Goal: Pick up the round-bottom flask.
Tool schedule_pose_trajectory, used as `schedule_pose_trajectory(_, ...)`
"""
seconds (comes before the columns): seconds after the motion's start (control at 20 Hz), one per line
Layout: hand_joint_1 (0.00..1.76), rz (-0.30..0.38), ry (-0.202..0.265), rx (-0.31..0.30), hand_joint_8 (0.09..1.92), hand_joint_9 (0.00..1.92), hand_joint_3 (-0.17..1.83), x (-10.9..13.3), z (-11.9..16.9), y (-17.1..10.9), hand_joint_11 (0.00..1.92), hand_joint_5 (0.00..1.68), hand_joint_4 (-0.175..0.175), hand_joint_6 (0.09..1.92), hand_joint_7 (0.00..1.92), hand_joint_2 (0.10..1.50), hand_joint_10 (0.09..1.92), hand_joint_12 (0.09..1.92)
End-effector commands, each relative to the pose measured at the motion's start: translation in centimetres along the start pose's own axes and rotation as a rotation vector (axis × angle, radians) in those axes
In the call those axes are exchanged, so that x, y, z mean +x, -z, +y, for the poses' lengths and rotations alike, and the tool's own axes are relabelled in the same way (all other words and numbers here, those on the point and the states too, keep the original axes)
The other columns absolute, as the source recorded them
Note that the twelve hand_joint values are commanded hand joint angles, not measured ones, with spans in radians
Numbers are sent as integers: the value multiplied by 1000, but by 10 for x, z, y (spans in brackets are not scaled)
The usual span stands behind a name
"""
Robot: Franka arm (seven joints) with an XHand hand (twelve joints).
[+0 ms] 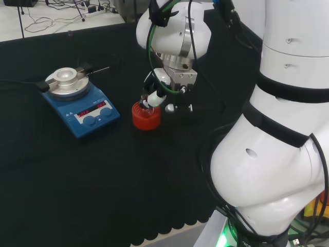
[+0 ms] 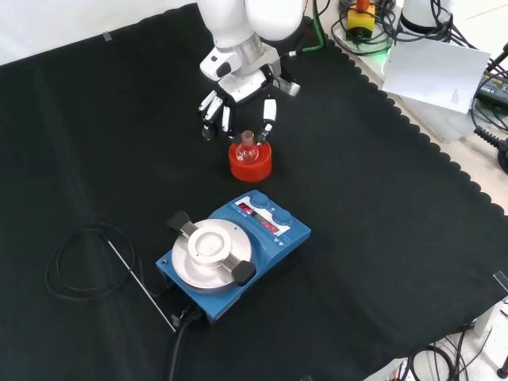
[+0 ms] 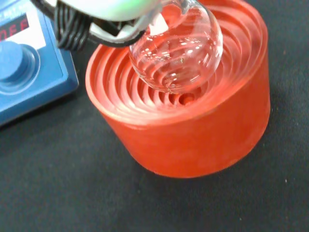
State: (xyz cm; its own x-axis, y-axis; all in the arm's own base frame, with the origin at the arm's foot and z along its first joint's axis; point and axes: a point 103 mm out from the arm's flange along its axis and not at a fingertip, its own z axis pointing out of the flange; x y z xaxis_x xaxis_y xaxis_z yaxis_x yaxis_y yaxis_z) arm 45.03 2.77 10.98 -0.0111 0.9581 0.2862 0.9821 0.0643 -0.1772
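The clear round-bottom flask sits in the red ribbed stand near the middle of the cloth. In the wrist view its glass bulb rests in the stand's ribbed bowl. The hand hangs just above and behind the stand in the front view, with its fingers pointing down on one side of the flask's neck and the thumb on the other. One finger reaches the flask's top in the head view. The fingers are bent, with their tips closed in on the neck.
A blue hotplate stirrer with a round metal top stands just in front of the stand in the front view, left of it in the head view. A thin probe and black cable lie beside it. White arm links rise at the head view's right.
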Motion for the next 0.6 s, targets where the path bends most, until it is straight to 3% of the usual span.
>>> schedule_pose_trajectory(0.05,1106,26,-6,-4,676,600,738,2,0,15,308,1155,126,919,380,669,617,1348)
schedule_pose_trajectory(0.35,1114,15,-7,20,671,601,775,11,-2,47,317,1161,101,926,369,649,613,1346)
schedule_pose_trajectory(0.6,1120,4,11,-19,672,589,796,27,-7,80,319,1157,73,943,357,642,613,1345)
